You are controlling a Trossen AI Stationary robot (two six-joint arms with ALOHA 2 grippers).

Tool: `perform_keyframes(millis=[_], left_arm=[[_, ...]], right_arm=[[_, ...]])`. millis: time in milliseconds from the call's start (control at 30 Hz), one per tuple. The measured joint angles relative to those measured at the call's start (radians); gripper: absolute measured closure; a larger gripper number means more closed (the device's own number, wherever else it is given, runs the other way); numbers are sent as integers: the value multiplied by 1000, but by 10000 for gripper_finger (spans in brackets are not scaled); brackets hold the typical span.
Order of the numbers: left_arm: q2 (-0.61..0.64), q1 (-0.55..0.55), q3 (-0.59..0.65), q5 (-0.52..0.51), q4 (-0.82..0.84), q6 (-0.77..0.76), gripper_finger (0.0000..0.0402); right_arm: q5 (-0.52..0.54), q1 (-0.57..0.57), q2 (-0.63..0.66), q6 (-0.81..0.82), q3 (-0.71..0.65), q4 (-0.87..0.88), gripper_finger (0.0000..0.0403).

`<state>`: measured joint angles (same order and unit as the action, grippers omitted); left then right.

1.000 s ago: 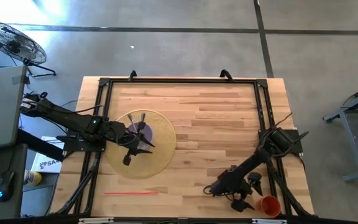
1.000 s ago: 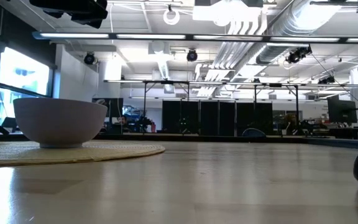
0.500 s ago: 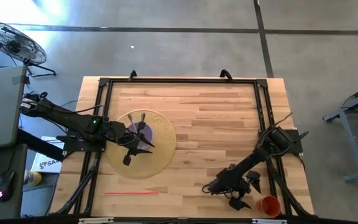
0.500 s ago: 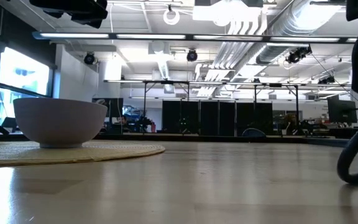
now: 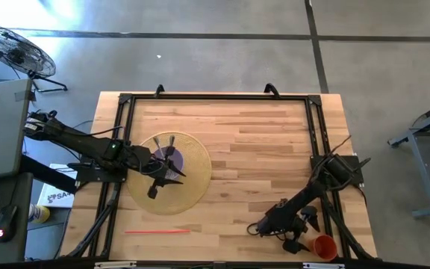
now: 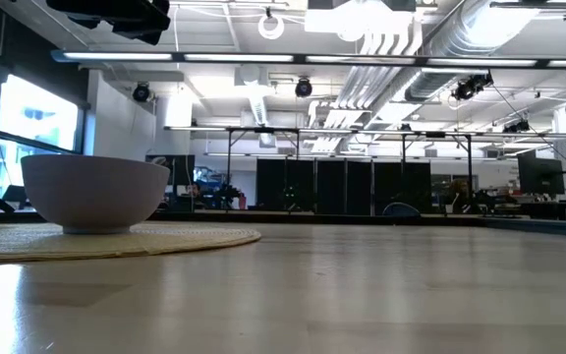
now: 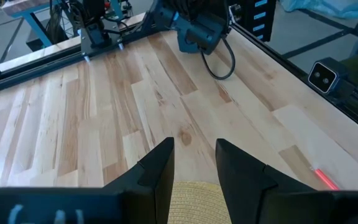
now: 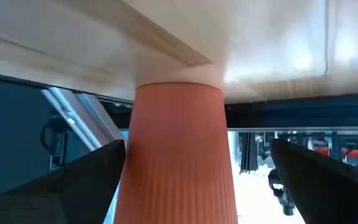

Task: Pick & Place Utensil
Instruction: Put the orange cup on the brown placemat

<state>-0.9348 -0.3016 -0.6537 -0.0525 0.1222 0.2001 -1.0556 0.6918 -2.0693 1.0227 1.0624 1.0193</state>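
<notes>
A thin red utensil (image 5: 157, 231) lies flat on the wood table near its front edge; its end also shows in the left wrist view (image 7: 325, 179). A pale bowl (image 6: 94, 192) stands on a round woven mat (image 5: 192, 179) at the left. My left gripper (image 5: 172, 176) hovers over the mat beside the bowl, its fingers (image 7: 160, 171) a little apart and empty. An orange cup (image 5: 323, 246) stands on its narrower end at the front right corner. My right gripper (image 5: 305, 232) is wide open, one finger (image 8: 73, 180) on either side of the cup (image 8: 179, 155).
A black metal frame (image 5: 215, 98) runs along the table's edges. The wide middle of the table (image 5: 260, 157) is bare wood. The right arm (image 7: 197, 25) shows across the table in the left wrist view. A fan (image 5: 17, 48) stands on the floor off the far left corner.
My right gripper first drew a little toward the table's left, then went toward the right near corner and the orange cup. Its cable loop, seen at the right edge of the low view before, has gone out of that view.
</notes>
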Motion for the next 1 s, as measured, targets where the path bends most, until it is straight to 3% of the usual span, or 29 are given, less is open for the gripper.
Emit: perform_keyframes(millis=[667, 1000], left_arm=[[0, 0, 1, 0, 10, -14, 286], [0, 0, 1, 0, 8, -17, 286]], right_arm=[[-21, 76, 0, -21, -4, -26, 11], [-46, 151, 0, -37, -3, -30, 37]])
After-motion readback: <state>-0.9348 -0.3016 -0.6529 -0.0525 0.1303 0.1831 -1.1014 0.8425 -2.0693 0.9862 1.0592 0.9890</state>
